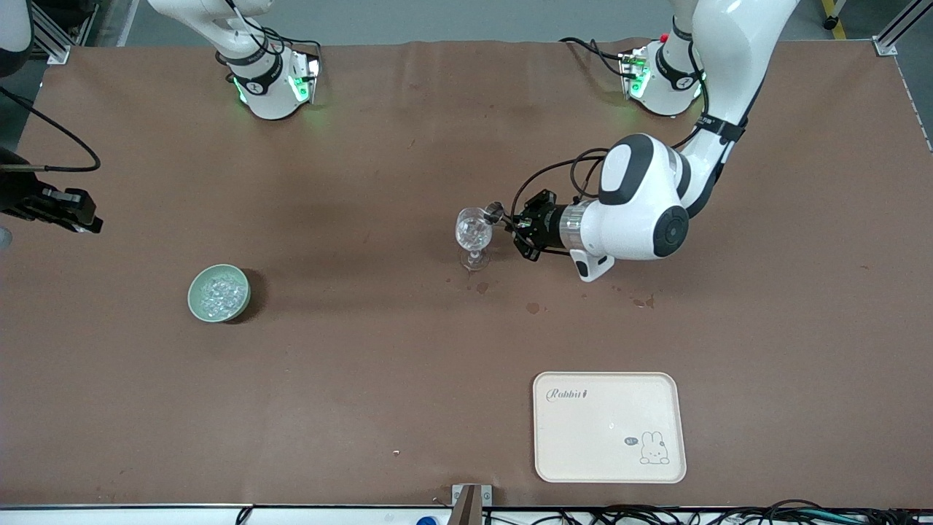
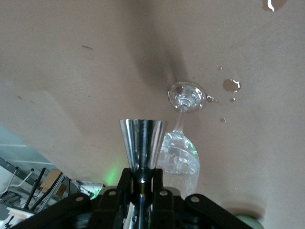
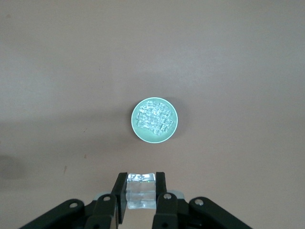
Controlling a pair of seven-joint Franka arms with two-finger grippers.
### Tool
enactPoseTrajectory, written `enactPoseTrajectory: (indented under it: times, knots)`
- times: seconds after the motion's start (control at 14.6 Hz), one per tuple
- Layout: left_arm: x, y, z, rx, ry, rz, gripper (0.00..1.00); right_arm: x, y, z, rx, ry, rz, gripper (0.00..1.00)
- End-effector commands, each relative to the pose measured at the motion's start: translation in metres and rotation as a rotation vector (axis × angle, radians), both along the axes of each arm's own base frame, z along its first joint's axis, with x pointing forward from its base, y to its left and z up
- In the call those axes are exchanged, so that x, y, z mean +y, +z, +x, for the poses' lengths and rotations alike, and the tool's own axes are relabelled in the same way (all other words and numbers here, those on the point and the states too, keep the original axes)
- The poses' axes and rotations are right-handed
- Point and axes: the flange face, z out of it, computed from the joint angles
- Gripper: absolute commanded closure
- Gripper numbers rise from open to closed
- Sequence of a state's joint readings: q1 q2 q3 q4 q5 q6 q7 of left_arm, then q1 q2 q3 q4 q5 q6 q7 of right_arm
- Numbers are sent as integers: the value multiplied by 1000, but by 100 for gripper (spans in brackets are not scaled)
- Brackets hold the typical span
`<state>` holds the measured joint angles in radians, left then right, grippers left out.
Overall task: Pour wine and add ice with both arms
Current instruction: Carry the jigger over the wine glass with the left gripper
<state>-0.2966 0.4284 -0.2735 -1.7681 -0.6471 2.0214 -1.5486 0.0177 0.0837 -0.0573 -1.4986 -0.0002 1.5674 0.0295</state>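
A clear stemmed glass (image 1: 474, 233) stands near the table's middle, with glittering clear chunks inside it. My left gripper (image 1: 510, 219) is shut on a metal jigger (image 1: 496, 212), held tipped at the glass's rim. In the left wrist view the jigger (image 2: 142, 143) sits between the fingers, beside the glass (image 2: 183, 155). A pale green bowl (image 1: 219, 293) of ice (image 1: 221, 290) sits toward the right arm's end. My right gripper (image 1: 73, 213) is up in the air, shut on an ice cube (image 3: 141, 191). The bowl (image 3: 138, 130) lies below it in the right wrist view.
A cream tray (image 1: 609, 426) with a rabbit print lies near the front edge, toward the left arm's end. Small wet spots (image 1: 533, 308) mark the brown table cover, nearer to the front camera than the glass.
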Motion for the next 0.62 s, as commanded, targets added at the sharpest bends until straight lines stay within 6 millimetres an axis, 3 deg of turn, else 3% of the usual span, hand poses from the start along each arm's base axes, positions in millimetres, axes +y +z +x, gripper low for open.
enactPoseTrajectory:
  times: [0.0,0.55]
  knots:
    - [-9,8,-1,-21,30,51,99,2,1,-7,-1,3,-8,99]
    - [-26,13,-7,-36,62,158,99,2,2,-7,-1,3,-6,99]
